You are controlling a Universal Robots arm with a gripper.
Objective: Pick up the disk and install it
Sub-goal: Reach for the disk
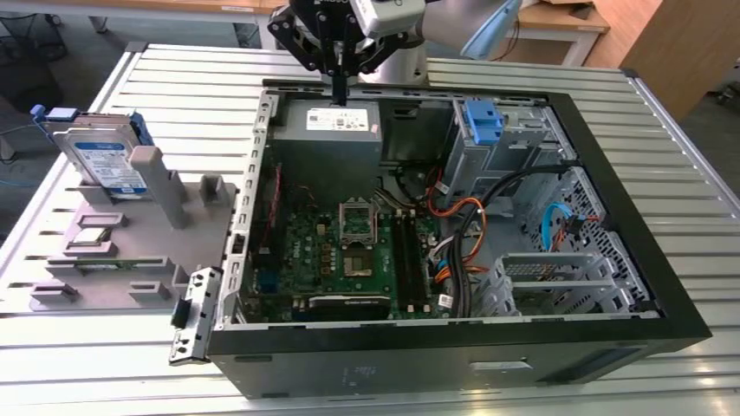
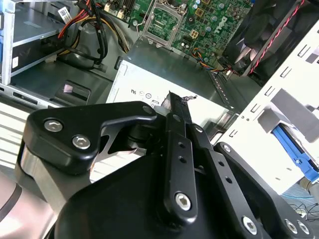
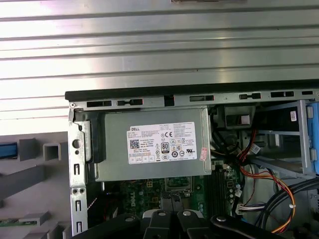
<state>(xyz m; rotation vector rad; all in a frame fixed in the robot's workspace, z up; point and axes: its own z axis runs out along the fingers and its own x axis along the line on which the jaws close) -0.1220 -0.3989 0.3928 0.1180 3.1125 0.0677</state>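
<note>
Exterior view: gripper [image 1: 339, 94] seen hanging over power supply box [image 1: 328, 121] at 12 o'clock end of open PC case [image 1: 463, 355], fingers pressed together, nothing clamped. Disk [image 1: 102, 160] parked upright in grey fixture [image 1: 139, 234], well apart, roughly 8-9 o'clock from gripper.

Second wrist view: joined fingers shown against box's white sticker [image 2: 132, 82], motherboard [image 2: 189, 25] beyond.

First wrist view: box seen face-on, fixture beside case; blue bit [image 3: 6, 149] on it can't be called tbh.
</note>
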